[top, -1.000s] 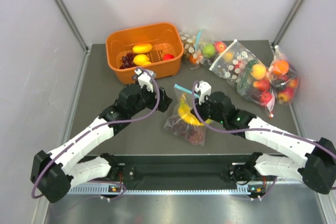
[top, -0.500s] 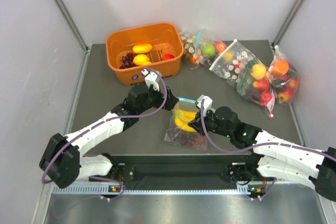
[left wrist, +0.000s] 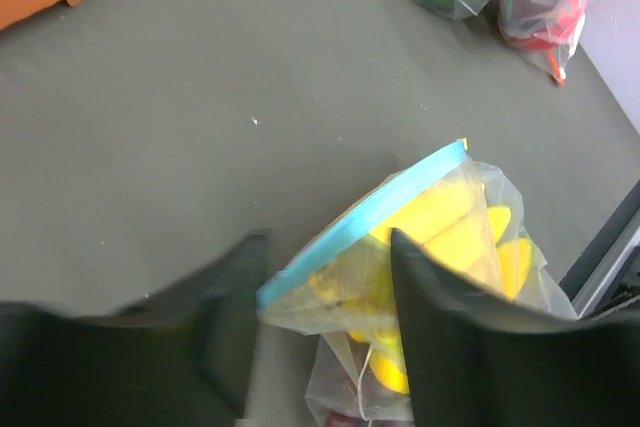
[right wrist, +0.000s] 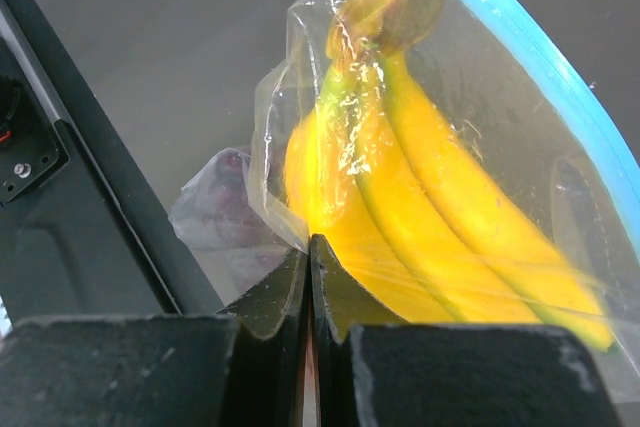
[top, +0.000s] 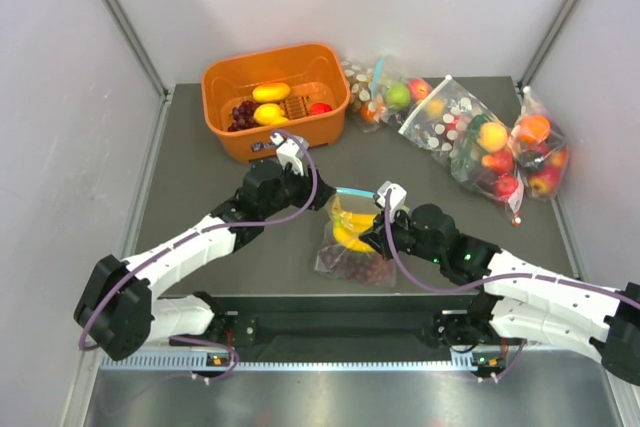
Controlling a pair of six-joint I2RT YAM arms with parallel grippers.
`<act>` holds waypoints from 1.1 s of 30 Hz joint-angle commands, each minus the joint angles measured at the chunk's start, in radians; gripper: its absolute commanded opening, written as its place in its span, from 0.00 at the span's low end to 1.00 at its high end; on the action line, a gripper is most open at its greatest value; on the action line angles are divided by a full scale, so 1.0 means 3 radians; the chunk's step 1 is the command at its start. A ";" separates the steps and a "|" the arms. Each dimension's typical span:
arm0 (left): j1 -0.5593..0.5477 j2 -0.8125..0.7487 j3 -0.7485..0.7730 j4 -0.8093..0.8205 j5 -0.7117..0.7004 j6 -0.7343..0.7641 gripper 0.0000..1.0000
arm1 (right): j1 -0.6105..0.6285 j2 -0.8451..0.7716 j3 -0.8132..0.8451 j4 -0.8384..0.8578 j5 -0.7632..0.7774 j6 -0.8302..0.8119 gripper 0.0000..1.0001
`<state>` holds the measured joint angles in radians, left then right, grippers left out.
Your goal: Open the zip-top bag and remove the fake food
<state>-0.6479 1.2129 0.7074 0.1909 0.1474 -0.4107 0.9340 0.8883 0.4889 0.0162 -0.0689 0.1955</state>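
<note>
The zip-top bag (top: 345, 247) is held up off the table at centre front, its light blue zip strip (top: 352, 192) on top. Inside it are the fake food's yellow bananas (top: 350, 225) and dark grapes (top: 362, 267). My right gripper (top: 373, 237) is shut on a fold of the bag's plastic (right wrist: 290, 217), right beside the bananas (right wrist: 420, 187). My left gripper (left wrist: 328, 247) is open. Its fingers (left wrist: 440, 347) stand either side of the zip strip's (left wrist: 365, 217) left end, with a gap on the left side.
An orange basket (top: 215, 97) holding loose fruit stands at the back left. Three bags of fruit (top: 385, 92) (top: 470, 137) (top: 535, 152) lie along the back right. The black front rail (top: 340, 327) runs just below the bag.
My left gripper has moved right to the zip strip's end and its jaws have narrowed. The right gripper has drawn the bag slightly nearer and kept its hold.
</note>
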 commanded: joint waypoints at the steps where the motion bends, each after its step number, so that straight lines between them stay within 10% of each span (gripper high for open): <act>1: 0.0007 -0.0106 -0.0021 0.0033 0.0132 0.0080 0.51 | 0.0057 -0.0067 0.0068 0.0161 0.0025 0.0034 0.01; 5: 0.0002 -0.0126 -0.0032 0.0028 0.0137 0.0096 0.00 | 0.0057 -0.0067 0.0078 0.0151 0.0015 0.0049 0.04; 7: 0.0002 -0.0126 -0.0027 0.0008 0.0138 0.0106 0.00 | 0.0057 -0.0097 0.0063 0.0140 0.0020 0.0059 0.07; 12: 0.0007 -0.0309 0.0014 -0.0074 0.0035 0.0223 0.00 | 0.0057 -0.0189 0.0109 -0.0043 0.0310 0.0130 0.63; 17: 0.0048 -0.0494 0.0137 -0.0104 0.0204 0.0356 0.00 | 0.0052 -0.0562 0.0175 -0.0518 0.0959 0.0284 0.87; 25: 0.0079 -0.0826 0.0051 -0.0059 0.0628 0.0438 0.00 | -0.0198 -0.1370 -0.0095 -0.0459 0.1329 0.0361 1.00; 33: 0.0084 -0.1149 0.0081 -0.0140 0.0715 0.0408 0.00 | -0.1466 -0.1146 -0.0463 0.0206 -0.0189 0.0550 1.00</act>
<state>-0.6289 0.8967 0.7029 0.0959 0.3443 -0.2996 0.5808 0.5224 0.3740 -0.0475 0.0734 0.3195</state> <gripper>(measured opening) 0.020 0.995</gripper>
